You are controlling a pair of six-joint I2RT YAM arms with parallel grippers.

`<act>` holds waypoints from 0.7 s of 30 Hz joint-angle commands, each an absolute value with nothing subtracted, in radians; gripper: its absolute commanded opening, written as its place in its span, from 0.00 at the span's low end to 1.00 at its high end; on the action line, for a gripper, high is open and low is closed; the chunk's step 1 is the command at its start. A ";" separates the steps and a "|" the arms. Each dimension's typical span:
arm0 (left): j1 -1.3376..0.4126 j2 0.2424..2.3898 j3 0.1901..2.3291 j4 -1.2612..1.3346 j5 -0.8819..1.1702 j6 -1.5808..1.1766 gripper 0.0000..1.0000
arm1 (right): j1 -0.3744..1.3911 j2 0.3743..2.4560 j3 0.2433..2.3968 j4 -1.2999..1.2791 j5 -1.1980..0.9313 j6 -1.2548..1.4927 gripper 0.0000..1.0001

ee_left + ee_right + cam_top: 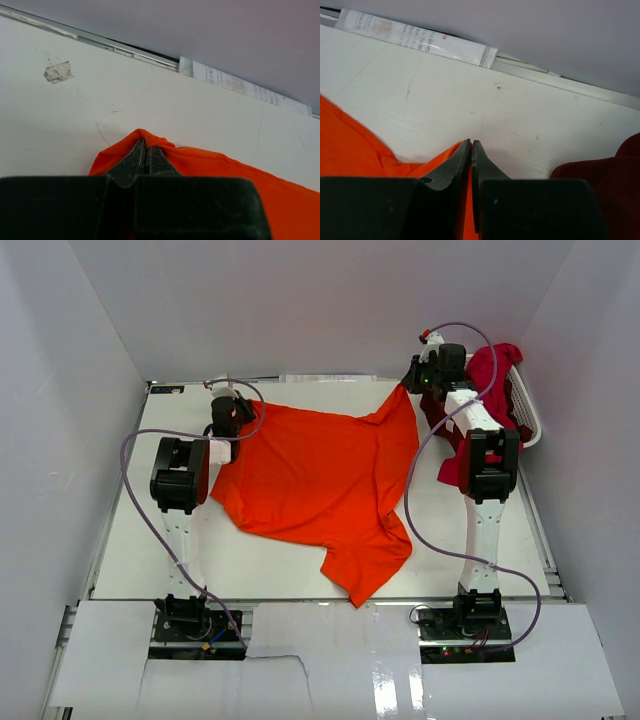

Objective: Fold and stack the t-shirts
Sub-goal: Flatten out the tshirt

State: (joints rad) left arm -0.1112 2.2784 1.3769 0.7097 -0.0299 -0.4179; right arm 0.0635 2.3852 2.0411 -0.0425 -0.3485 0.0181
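Observation:
A bright orange t-shirt (320,475) lies spread across the middle of the table, one part trailing toward the near edge. My left gripper (237,416) is shut on its far left corner, cloth bunched over the fingertips in the left wrist view (146,142). My right gripper (408,386) is shut on its far right corner, orange cloth (350,150) pinched between the jaws in the right wrist view (471,145). A crimson red shirt (493,368) hangs over the basket. A dark maroon shirt (440,415) lies beside it and shows in the right wrist view (615,175).
A white plastic laundry basket (527,410) stands at the far right by the wall. White walls close in the table at the back and both sides. A printed strip (415,39) lies along the far edge. A bit of tape (58,71) sticks to the tabletop.

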 commanded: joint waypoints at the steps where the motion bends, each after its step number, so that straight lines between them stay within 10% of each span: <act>1: -0.115 2.267 1.437 0.703 -0.002 -0.393 0.00 | 0.067 2.367 2.079 -0.038 -0.321 0.005 0.08; 21: -0.115 2.399 1.635 0.621 0.046 -0.353 0.00 | 0.081 2.479 2.226 -0.081 -0.302 -0.038 0.08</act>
State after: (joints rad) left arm -0.1116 2.4279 1.6150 0.6201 0.0345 -0.3737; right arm 0.0746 2.5107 2.2272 -0.1127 -0.3119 -0.0273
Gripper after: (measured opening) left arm 0.023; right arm 0.079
